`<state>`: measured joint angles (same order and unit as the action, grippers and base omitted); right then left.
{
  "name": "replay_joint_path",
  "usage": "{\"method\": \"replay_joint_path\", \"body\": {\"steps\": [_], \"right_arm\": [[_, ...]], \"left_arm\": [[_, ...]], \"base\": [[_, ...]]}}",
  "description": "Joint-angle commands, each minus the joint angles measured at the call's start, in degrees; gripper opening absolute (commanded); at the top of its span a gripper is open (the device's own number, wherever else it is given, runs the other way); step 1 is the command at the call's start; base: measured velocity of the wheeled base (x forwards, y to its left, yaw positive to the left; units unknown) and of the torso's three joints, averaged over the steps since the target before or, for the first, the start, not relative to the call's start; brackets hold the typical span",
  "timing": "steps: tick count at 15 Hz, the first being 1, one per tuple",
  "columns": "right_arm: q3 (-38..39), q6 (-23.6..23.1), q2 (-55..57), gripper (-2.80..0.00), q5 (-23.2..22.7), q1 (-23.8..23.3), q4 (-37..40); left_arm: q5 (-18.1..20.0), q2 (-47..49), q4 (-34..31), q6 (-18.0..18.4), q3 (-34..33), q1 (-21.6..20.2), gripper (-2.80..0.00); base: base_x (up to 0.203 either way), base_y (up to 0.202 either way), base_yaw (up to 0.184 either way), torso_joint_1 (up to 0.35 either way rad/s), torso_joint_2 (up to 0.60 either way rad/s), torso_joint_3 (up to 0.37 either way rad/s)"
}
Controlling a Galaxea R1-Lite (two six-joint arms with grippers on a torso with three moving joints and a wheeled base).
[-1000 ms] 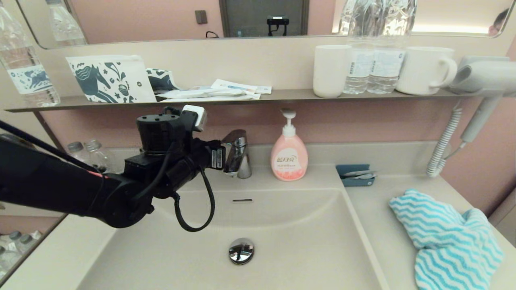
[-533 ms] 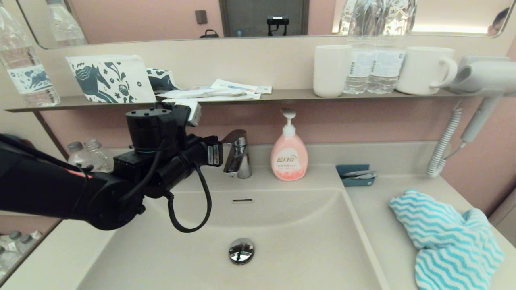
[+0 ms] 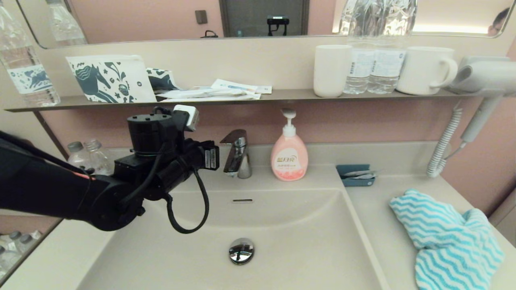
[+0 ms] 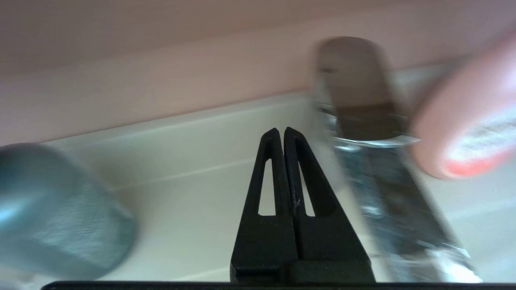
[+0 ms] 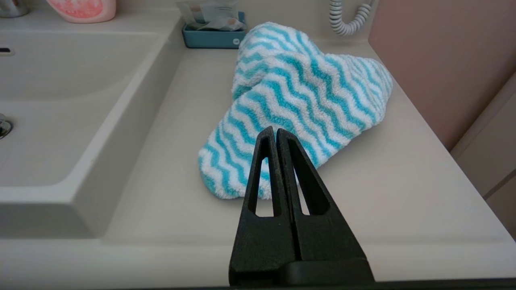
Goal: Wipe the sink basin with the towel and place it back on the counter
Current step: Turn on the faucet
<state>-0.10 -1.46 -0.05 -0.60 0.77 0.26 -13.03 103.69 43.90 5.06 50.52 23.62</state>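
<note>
Print shows on the pink pear-shaped plastic soap bottle with white pump (image 3: 289, 157): a white label patch with characters too small to read. Labels on the two clear ribbed water bottles (image 3: 373, 60) on the thin grey-brown wall shelf (image 3: 282, 96) are likewise unreadable.

Fluffy terry towel with turquoise and white zigzag stripes (image 3: 447, 235) lies bunched on the smooth beige desk (image 3: 375, 225), to the right of the wide rectangular beige sink basin (image 3: 282, 225), apart from its rim. Basin has sloping walls, a round chrome drain plug (image 3: 241, 250) and a narrow overflow slot (image 3: 242, 200).

Left hand (image 4: 283, 133): black tapered fingers pressed together, nothing between them, held over the rear left part of the basin just beside the chrome faucet (image 3: 237, 155). Contact with faucet: cannot tell.

Right hand (image 5: 275, 132): fingers together, empty, at the desk's front edge, near the towel's front edge.

Small blue tray (image 3: 355, 175) stands behind the towel.
</note>
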Motion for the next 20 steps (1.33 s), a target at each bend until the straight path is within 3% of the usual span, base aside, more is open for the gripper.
{"method": "replay_joint_path", "body": {"steps": [1, 6, 14, 20], "right_arm": [[0.1, 0.0, 0.0, -2.8, 0.0, 0.0, 0.0], [0.0, 0.0, 0.0, -2.8, 0.0, 0.0, 0.0], [0.0, 0.0, 0.0, -2.8, 0.0, 0.1, 0.0], [0.0, 0.0, 0.0, -2.8, 0.0, 0.0, 0.0]], "left_arm": [[-0.1, -0.2, 0.2, 0.0, -0.2, 0.6, -2.8], [-1.2, 0.6, 0.4, -0.2, 0.1, 2.9, -2.8], [-2.3, 1.4, 0.4, -0.3, 2.7, 3.0, -2.8], [-3.1, 1.2, 0.0, -2.6, 4.4, 4.2, -2.8]], "base": [[0.0, 0.0, 0.0, 0.0, 0.0, 0.0], [0.0, 0.0, 0.0, 0.0, 0.0, 0.0], [0.0, 0.0, 0.0, 0.0, 0.0, 0.0], [0.0, 0.0, 0.0, 0.0, 0.0, 0.0]]}}
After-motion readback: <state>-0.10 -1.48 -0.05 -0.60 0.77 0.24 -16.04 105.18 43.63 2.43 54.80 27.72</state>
